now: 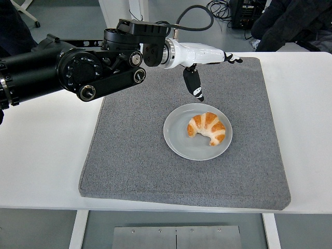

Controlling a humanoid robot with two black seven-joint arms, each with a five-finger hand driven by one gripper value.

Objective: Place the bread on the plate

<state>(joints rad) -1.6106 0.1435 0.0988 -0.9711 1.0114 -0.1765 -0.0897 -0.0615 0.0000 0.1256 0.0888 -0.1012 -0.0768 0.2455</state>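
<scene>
A golden croissant [207,128] lies on a round grey plate [179,137] in the middle of a grey mat [135,155]. My left hand [207,62] reaches in from the left and hovers above the mat's far side, behind the plate. Its fingers are spread and hold nothing; the thumb [193,83] hangs down toward the plate's far rim, not touching it. The right arm is out of view.
The mat lies on a white table [41,150]. A person in dark clothes [290,21] sits at the top right, behind the table. Cables and chair legs show on the floor at the back.
</scene>
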